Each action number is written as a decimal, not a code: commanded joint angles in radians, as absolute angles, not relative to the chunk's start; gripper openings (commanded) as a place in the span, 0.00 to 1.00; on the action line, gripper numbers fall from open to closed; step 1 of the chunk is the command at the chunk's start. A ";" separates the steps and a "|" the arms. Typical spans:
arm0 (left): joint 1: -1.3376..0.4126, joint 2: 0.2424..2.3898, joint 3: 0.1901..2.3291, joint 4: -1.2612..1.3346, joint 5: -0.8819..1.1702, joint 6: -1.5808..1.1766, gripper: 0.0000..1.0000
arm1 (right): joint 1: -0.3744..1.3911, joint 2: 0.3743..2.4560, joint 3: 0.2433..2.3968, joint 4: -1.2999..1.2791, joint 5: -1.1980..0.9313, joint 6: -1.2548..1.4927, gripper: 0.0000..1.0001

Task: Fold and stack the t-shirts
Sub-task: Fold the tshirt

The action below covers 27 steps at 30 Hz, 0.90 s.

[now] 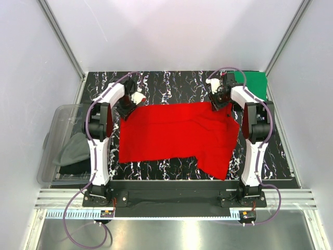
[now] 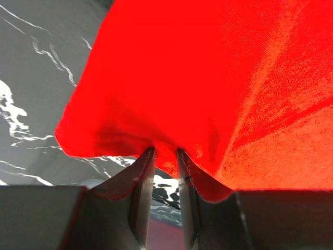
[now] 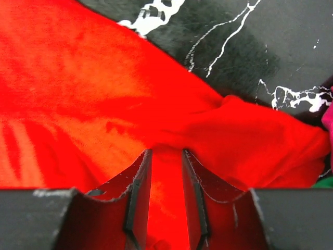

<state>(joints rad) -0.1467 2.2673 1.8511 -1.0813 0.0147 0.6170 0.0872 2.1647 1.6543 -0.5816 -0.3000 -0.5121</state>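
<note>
**Red t-shirt held at both far corners**

Far left, a clear bin (image 1: 56,136) sits off the table's (image 1: 171,83) left edge. It holds grey cloth (image 1: 73,150) over something darker that I can't make out, and the left arm's upright link hides its inner wall.

The left claw (image 2: 165,154) is at the far-left corner of the red t-shirt (image 1: 171,135). Its fingers (image 2: 141,179) stand close together with the hem puckered between the tips, and creases fan out from there, so it is gripping the shirt. Marbled tabletop shows to the left of that corner and in the gap under the cloth.

The shirt is spread wide across the middle of the table, wrinkled. Its near edge is stepped: the left part ends short, and the right part hangs lower to a point close to the table's front edge. Bare table runs along the back as far as the green cloth, and in a narrow band at the front left.

The right claw (image 3: 166,154) is at the shirt's far-right corner, closed on a gathered fold of red that fills the slot between its fingers. The right arm covers only that corner of the shirt from above.

Beyond it, in the far-right corner, lies the green t-shirt (image 1: 252,83), partly hidden by the arm. The right wrist camera catches only a sliver of pink cloth (image 3: 328,119) at its frame edge, too cropped to identify.
</note>
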 commanded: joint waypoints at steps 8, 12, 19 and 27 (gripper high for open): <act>-0.104 2.356 1.928 -1.006 -0.146 0.607 0.24 | 0.098 2.253 1.773 -0.629 -0.200 -0.508 0.36; -0.092 2.356 1.942 -0.999 -0.167 0.615 0.24 | 0.101 2.290 1.804 -0.630 -0.163 -0.506 0.36; -0.089 2.316 1.963 -0.962 -0.204 0.626 0.26 | 0.103 2.344 1.845 -0.623 -0.126 -0.506 0.35; -0.116 2.166 1.982 -0.959 -0.089 0.595 0.30 | 0.103 2.186 1.816 -0.626 -0.163 -0.509 0.35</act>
